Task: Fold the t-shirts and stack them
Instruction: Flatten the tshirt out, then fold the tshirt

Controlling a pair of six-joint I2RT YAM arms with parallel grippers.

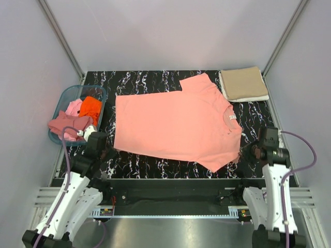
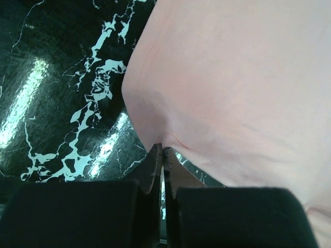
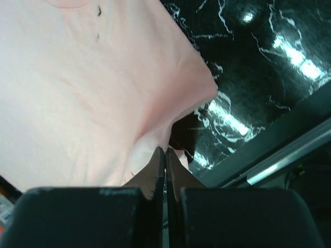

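Note:
A salmon-pink t-shirt [image 1: 176,126] lies spread flat across the black marbled table [image 1: 155,80], collar toward the right. My left gripper [image 1: 109,151] is at the shirt's near left corner; in the left wrist view the jaws [image 2: 163,150] are shut on a pinch of the pink fabric [image 2: 232,77]. My right gripper [image 1: 244,153] is at the near right edge, below the collar. The right wrist view shows it [image 3: 165,150] shut on a fold of the shirt [image 3: 93,93]. A folded tan t-shirt [image 1: 243,83] rests at the back right corner.
A translucent teal basket [image 1: 64,95] stands at the left edge, holding an orange tee [image 1: 90,107], a light pink one [image 1: 74,107] and a dusty rose one [image 1: 67,124] draped over its rim. Grey walls enclose the table; a metal rail [image 1: 170,186] runs along the near edge.

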